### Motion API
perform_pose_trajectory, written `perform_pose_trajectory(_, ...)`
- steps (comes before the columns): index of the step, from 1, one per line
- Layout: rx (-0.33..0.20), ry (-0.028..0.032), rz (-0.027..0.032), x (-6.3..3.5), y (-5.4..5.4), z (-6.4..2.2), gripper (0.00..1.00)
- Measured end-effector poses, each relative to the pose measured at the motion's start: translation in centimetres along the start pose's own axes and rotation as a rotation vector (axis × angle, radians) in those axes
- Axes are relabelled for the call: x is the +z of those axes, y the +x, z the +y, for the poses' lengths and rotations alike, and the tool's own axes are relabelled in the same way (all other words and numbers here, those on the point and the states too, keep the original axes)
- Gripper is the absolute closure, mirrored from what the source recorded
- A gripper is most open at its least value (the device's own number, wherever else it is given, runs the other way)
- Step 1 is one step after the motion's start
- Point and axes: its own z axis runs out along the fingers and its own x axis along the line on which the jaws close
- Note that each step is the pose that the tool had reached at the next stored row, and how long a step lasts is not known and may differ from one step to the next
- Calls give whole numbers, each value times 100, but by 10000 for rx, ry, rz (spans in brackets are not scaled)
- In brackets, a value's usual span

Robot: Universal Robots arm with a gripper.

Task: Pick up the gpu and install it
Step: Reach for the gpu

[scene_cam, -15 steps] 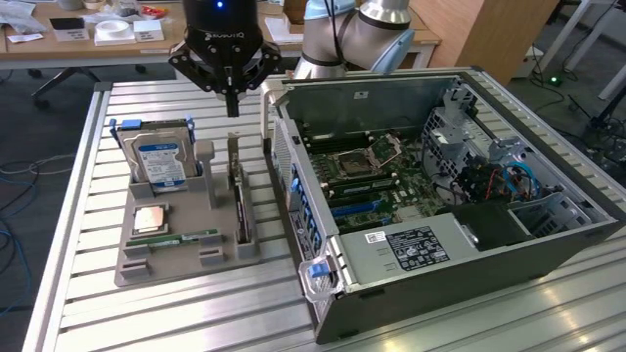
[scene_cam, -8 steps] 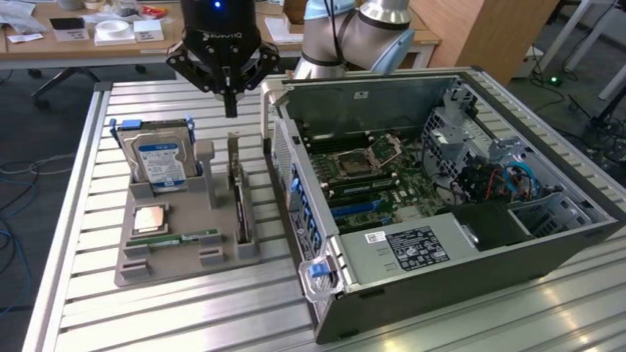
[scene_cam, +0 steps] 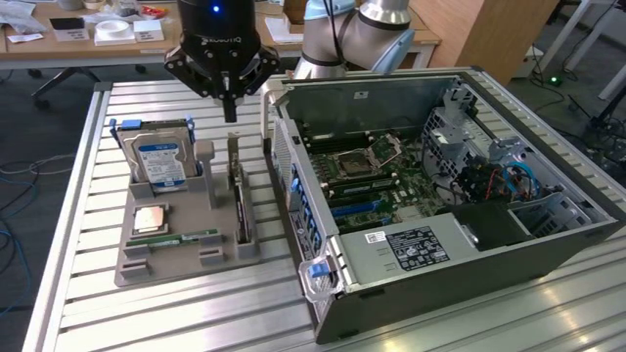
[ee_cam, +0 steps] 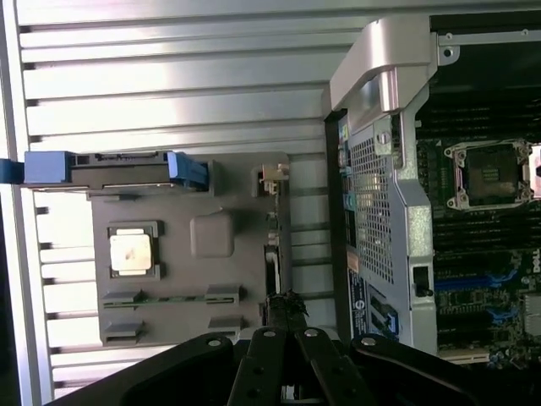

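Note:
The gpu [scene_cam: 237, 199] stands on its edge in a slot at the side of the grey holder tray [scene_cam: 176, 262] nearest the computer case, its silver bracket at the far end. From above it shows as a thin dark strip [ee_cam: 272, 254]. My gripper [scene_cam: 230, 111] hangs in the air above the gpu's far end. Its black fingers are shut together with nothing held between them. In the wrist view the fingertips of the gripper [ee_cam: 283, 315] meet right over the line of the card.
The open computer case [scene_cam: 547, 242] lies at the exterior view's right, motherboard [scene_cam: 364, 170] and blue slots [scene_cam: 357, 209] exposed. The tray also holds a hard drive [scene_cam: 157, 158], a processor [scene_cam: 149, 218] and a memory stick [scene_cam: 174, 238]. The case wall [ee_cam: 380, 194] is close beside the gpu.

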Motion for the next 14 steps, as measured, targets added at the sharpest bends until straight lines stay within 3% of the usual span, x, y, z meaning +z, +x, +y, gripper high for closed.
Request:
perform_pose_trajectory(5, -1, 15, -1, -4, -3, -93, 89)
perform_pose_trajectory(14, -1, 27, -3, -7, -8, -155, 89)
